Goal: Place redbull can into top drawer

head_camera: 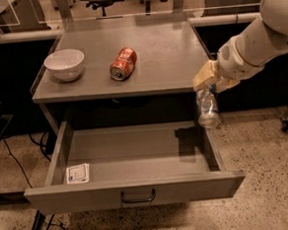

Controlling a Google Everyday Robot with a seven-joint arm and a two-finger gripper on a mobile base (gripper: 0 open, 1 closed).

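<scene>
My gripper is at the right, just past the table's front right corner, and is shut on the redbull can. The slim silver can hangs upright below the yellowish fingers, above the right edge of the top drawer. The drawer is pulled fully open below the tabletop. It is grey and shallow, with a dark bar handle on its front and a small white card in its left front corner. The can's shadow falls on the drawer floor at the right.
On the grey tabletop an orange-red can lies on its side near the middle and a white bowl stands at the left. My white arm reaches in from the upper right. Speckled floor surrounds the table.
</scene>
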